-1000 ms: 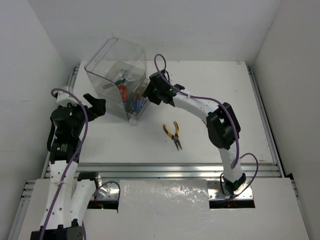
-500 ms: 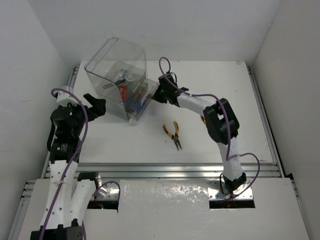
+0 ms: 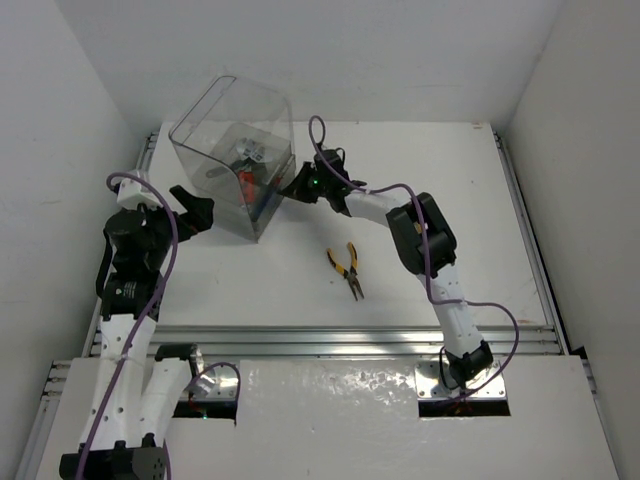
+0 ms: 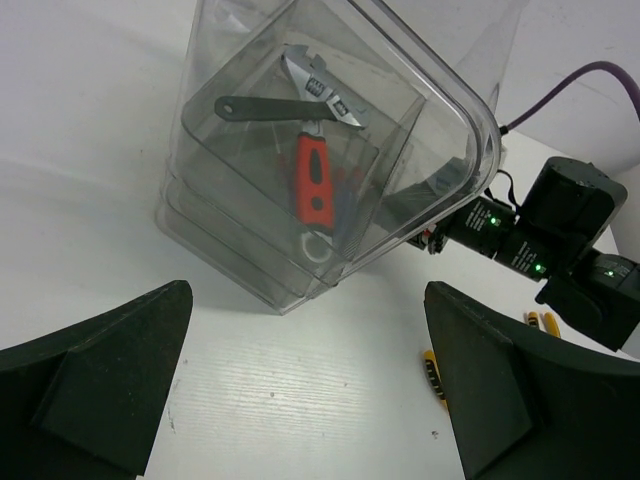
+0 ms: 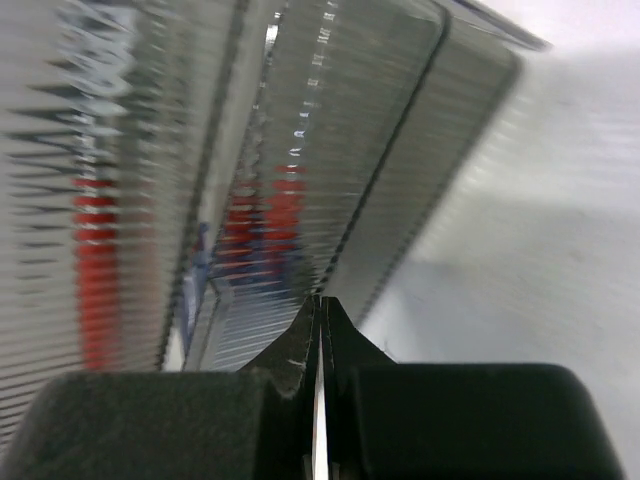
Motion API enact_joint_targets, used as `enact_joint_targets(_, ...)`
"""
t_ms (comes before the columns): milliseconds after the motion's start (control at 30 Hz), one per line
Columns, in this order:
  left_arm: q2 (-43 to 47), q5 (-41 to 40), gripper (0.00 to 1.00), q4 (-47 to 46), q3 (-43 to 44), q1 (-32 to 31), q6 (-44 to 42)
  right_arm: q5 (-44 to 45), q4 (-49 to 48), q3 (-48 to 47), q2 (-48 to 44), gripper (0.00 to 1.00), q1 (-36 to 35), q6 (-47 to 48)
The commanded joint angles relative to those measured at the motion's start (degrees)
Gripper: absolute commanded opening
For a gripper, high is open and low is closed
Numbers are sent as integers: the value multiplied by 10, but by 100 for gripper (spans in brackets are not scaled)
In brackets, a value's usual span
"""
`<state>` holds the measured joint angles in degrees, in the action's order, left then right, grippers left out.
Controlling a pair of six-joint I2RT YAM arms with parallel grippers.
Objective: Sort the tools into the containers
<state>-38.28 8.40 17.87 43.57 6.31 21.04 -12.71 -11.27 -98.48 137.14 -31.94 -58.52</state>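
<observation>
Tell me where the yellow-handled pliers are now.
In the top view, the pliers lie on the table near its middle, to the near right of the clear box, apart from it and the right gripper.

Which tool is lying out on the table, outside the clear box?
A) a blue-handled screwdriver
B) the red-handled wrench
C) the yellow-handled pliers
C: the yellow-handled pliers lie on the white table, apart from the clear box, while the red-handled wrench sits inside it.
</observation>
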Motion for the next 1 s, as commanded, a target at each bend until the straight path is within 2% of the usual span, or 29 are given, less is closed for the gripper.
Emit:
enact_joint_targets(0,0,7,100,-20,19,-1,-7,-60,-110,-33,15,0,2,-27)
enact_joint_targets(133,-1,13,100,-23,16,-1,-6,-105,-195,-37,45,1,11,-56)
enact_joint_targets(333,-6,20,100,-24,17,-1,-6,-94,-222,20,21,5,21,-62)
enact_joint_targets(433,-4,21,100,-25,17,-1,-5,-91,-278,93,-4,24,28,-73)
enact_joint_targets(467,-5,24,100,-25,17,0,-5,-100,-285,102,-4,26,29,-74)
enact_joint_targets(533,-6,28,100,-26,17,-1,-5,-122,-292,94,12,31,29,-73)
enact_joint_targets(667,-6,28,100,-26,16,1,-5,-165,-315,47,52,33,34,-91)
enact_joint_targets(767,-7,30,100,-26,17,0,-6,-172,-328,23,80,34,36,-111)
enact_joint_targets(833,-9,31,100,-26,17,1,-6,-180,-339,11,95,38,38,-124)
enact_joint_targets(967,-11,25,100,-24,19,1,-8,-188,-331,-23,130,39,40,-153)
